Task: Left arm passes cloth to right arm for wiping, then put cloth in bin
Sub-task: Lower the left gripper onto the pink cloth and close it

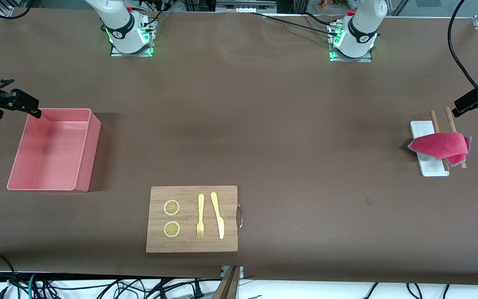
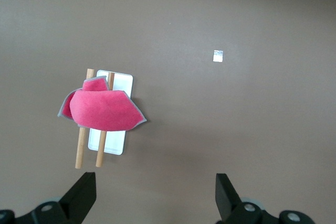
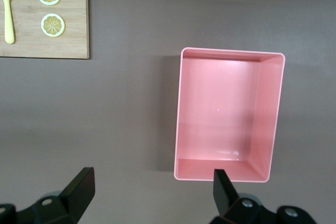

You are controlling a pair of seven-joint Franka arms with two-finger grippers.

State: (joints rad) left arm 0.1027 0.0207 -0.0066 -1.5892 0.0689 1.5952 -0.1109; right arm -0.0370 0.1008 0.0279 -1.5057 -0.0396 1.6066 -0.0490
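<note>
The magenta-pink cloth [image 1: 440,146] lies crumpled over a small white tray [image 1: 432,166] and two wooden sticks [image 1: 450,118] toward the left arm's end of the table. It also shows in the left wrist view [image 2: 102,111]. My left gripper [image 2: 156,198] is open and empty, high over bare table beside the cloth; it shows at the front view's edge [image 1: 471,101]. The salmon-pink bin [image 1: 54,149] stands empty toward the right arm's end and shows in the right wrist view [image 3: 228,114]. My right gripper [image 3: 152,192] [image 1: 15,101] is open and empty, high up beside the bin.
A wooden cutting board [image 1: 192,219] with a metal handle lies near the table's front edge, midway between the arms. On it are two lemon slices [image 1: 171,207], a yellow fork [image 1: 200,216] and a yellow knife [image 1: 218,215]. Brown table stretches between board, bin and tray.
</note>
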